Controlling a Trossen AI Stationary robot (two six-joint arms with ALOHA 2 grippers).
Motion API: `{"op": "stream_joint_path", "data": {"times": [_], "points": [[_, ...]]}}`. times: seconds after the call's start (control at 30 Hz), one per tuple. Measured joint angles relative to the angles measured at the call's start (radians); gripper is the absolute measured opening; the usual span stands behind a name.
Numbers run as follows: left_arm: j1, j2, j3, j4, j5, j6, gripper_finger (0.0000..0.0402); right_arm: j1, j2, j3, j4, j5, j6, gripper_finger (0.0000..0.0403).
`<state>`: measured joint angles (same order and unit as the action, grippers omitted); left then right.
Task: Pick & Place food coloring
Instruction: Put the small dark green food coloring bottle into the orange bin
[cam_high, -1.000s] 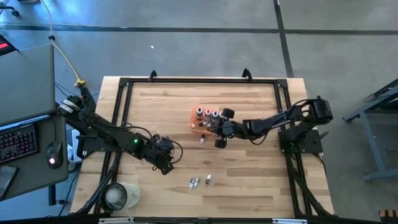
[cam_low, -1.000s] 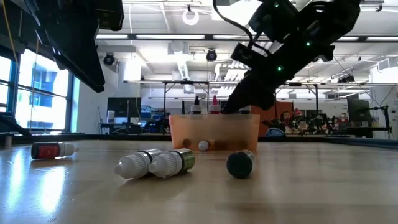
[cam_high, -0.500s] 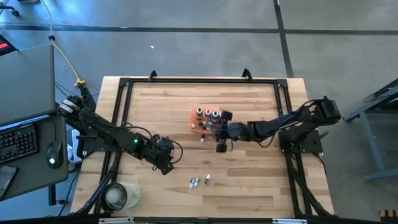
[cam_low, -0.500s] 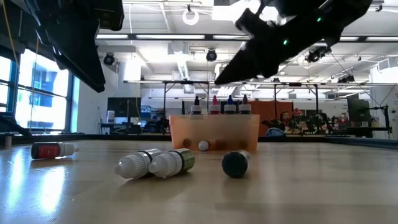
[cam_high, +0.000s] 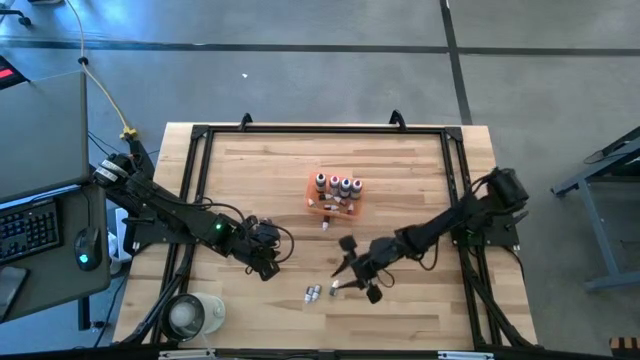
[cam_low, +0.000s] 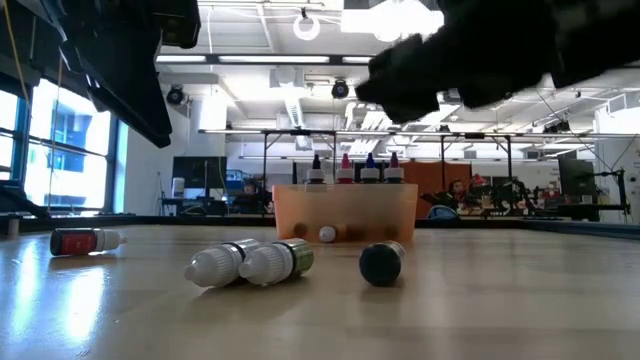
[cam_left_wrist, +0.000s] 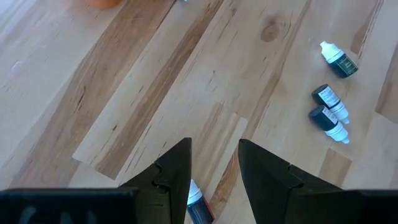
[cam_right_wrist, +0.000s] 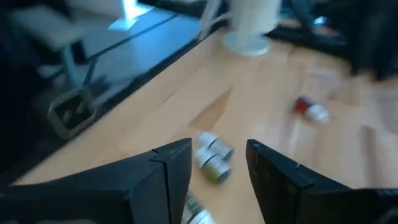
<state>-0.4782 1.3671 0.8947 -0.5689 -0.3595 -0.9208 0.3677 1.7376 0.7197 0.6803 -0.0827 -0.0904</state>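
The food coloring bottles are tiny droppers. Several stand upright in the orange tray (cam_high: 333, 196) (cam_low: 345, 212). Two lie side by side on the table (cam_high: 313, 292) (cam_low: 250, 264), one beside them (cam_high: 335, 288) (cam_low: 382, 263), and one near the tray (cam_high: 325, 224). A red-labeled bottle (cam_low: 85, 241) (cam_left_wrist: 195, 203) lies under my left gripper (cam_high: 266, 262) (cam_left_wrist: 213, 167), which is open and waits at the left. My right gripper (cam_high: 354, 272) (cam_right_wrist: 217, 167) is open and hovers above the loose bottles (cam_right_wrist: 214, 155) without touching them.
A white round cup (cam_high: 190, 315) (cam_right_wrist: 252, 25) stands at the near left corner. A black frame (cam_high: 320, 128) runs around the table top. Bare wood lies on the right half and along the far side.
My right gripper has drawn away from the orange tray, moving toward the near edge and a little left, and is now over the loose bottles. The bottles in the tray, partly hidden by the gripper before, now show upright in a row.
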Motion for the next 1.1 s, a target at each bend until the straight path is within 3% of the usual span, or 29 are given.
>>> {"op": "stream_joint_path", "data": {"times": [0.33, 0.53, 0.8, 1.1], "points": [[0.0, 0.0, 0.0, 0.0, -0.002, 0.0, 0.0131, -0.008, 0.273, 0.014, 0.21, -0.13, -0.017, 0.0145], [0.0, 0.0, 0.0, 0.0, 0.005, 0.0, 0.0131, -0.034, 0.372, 0.084, 0.169, -0.163, -0.027, 0.0145], [0.0, 0.0, 0.0, -0.002, 0.01, 0.0, 0.0131, -0.058, 0.416, 0.1, 0.161, -0.138, -0.055, 0.0135], [0.0, 0.0, 0.0, -0.005, 0.01, 0.0, 0.0131, -0.094, 0.389, 0.097, 0.196, -0.208, 0.065, 0.0068]]}}
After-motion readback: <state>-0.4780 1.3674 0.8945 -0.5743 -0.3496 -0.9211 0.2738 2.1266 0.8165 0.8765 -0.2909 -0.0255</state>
